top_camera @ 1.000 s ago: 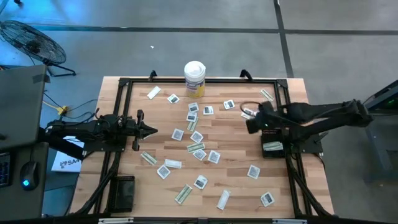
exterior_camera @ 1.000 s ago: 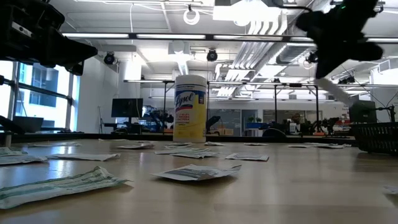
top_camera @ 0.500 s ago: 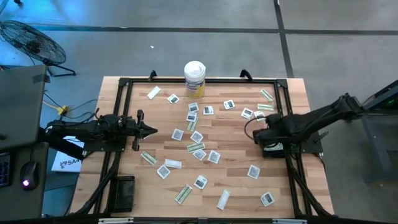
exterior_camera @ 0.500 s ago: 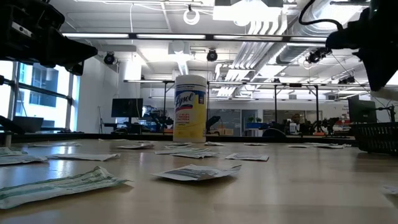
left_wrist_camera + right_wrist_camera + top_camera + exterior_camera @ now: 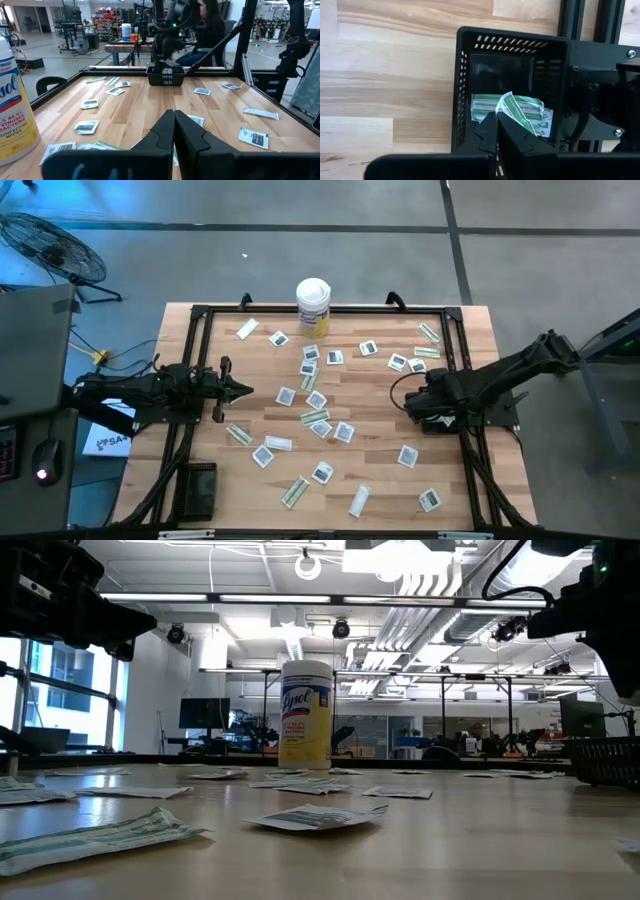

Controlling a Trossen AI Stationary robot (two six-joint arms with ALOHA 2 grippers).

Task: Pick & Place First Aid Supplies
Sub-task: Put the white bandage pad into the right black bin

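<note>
Right claw (image 5: 496,119) clenched on a pale-green wrapper (image 5: 512,111) above black basket (image 5: 461,90), counter's (image 5: 380,470) 3 o'clock edge. Left claw (image 5: 243,390) clenched, empty, at 9 o'clock.

The desk (image 5: 380,470) is pale wood planks edged by a black metal frame (image 5: 198,315), standing on a grey concrete floor (image 5: 300,250) crossed by dark seams. A round fan (image 5: 55,248) sits on the floor off one corner. Beyond the desk lies a large open workshop: a white ceiling with exposed pipes (image 5: 420,610) and strip lights (image 5: 160,597), tall windows (image 5: 50,690) at one side, a dark monitor (image 5: 203,713), and further benches (image 5: 125,47) with a seated person (image 5: 207,27) behind.
</note>
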